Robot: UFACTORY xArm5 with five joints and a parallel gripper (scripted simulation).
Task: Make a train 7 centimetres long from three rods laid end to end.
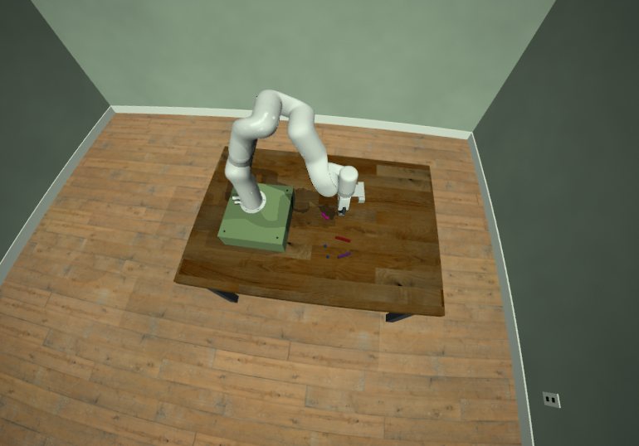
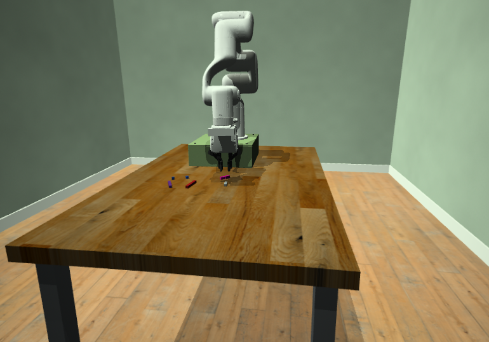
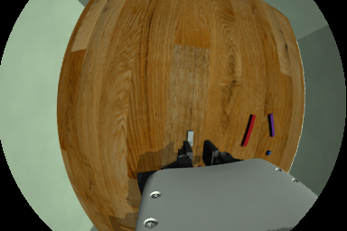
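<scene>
My gripper [image 1: 342,212] [image 2: 225,169] [image 3: 195,150] hangs above the table, its fingers parted by a narrow gap with nothing between them. A grey rod [image 2: 225,184] [image 3: 190,138] lies flat close to the fingertips in the wrist view. Two magenta rods lie apart from it, nearer the robot's base, mostly hidden in the wrist view. A red rod [image 1: 342,239] [image 2: 191,184] [image 3: 248,130] and a purple rod [image 1: 343,255] [image 2: 169,184] [image 3: 271,124] lie separately. Two small blue rods, one [image 1: 324,245] [image 2: 187,177] and another [image 1: 327,256] [image 2: 173,178], lie apart near them.
The green base block [image 1: 257,219] [image 2: 199,154] carries the arm at one end of the wooden table [image 1: 402,214] [image 2: 221,227]. The arm's shadow falls around the magenta rods.
</scene>
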